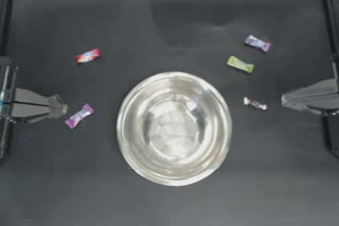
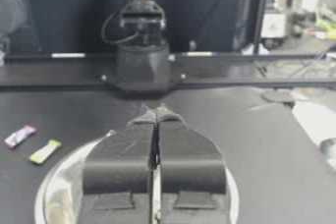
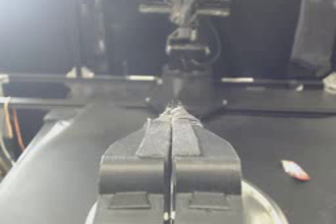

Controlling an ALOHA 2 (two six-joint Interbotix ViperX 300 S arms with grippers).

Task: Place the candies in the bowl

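- A dark table (image 1: pixel 165 27) seen from above, with a large shiny silver bowl (image 1: pixel 174 129) standing at its middle, slightly toward the near side. Nothing shows inside the bowl but reflections.
- Five small wrapped candies lie on the table around the bowl, none of them in it.
- A red candy (image 1: pixel 88 55) lies to the far left, well apart from the bowl.
- A magenta candy (image 1: pixel 79 116) lies left of the bowl, between the bowl and the left pincer, just beside the pincer's tip.
- A purple candy (image 1: pixel 257 42) lies to the far right, the farthest of the three on that side.
- A green candy (image 1: pixel 240 64) lies near the purple one, a little closer to the bowl.
- A red-white candy (image 1: pixel 254 103) lies just right of the bowl's rim, between the bowl and the right pincer.
- The left pincer (image 1: pixel 61 106) sits at the left edge of the table, pointing toward the bowl. Its jaws are pressed together with nothing between them, as its wrist view shows.
- The right pincer (image 1: pixel 286 100) sits at the right edge, pointing toward the bowl. Its jaws are likewise together and hold nothing.
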